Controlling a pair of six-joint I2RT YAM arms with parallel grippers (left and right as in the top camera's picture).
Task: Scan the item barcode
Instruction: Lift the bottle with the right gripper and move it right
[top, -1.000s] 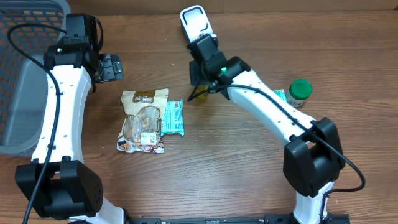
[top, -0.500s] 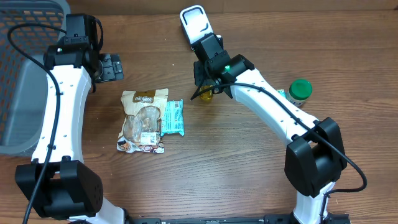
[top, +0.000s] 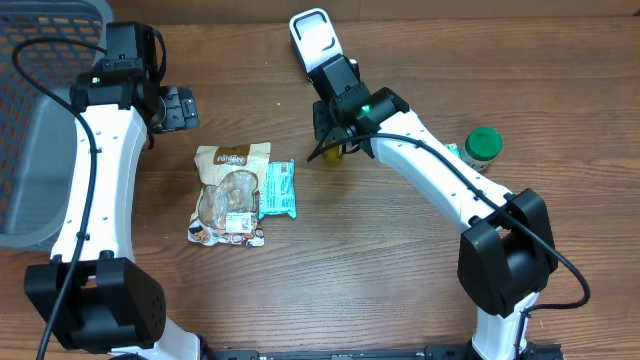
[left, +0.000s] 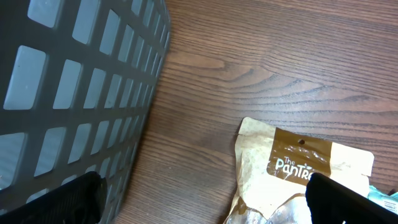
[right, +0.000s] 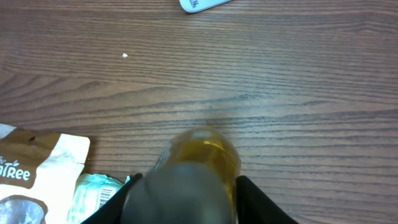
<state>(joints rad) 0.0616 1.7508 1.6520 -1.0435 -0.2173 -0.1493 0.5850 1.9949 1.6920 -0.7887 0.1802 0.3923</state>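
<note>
Brown wood-grain table (top: 400, 280) fills my feeds, with a grey basket (left: 62, 93) at the left edge. The item I'm after is a small bottle (right: 208, 149) of clear yellow liquid with a grey cap. It sits near the table's middle, just right of the snack bag (top: 230, 195), under the right gripper (right: 189, 196). I see it nearly end-on (cap toward the wrist camera), so its long axis looks upright. The fingers flank the cap, but I cannot tell whether they pinch it. The left gripper (top: 180, 107) is spread wide, holding nothing.
</note>
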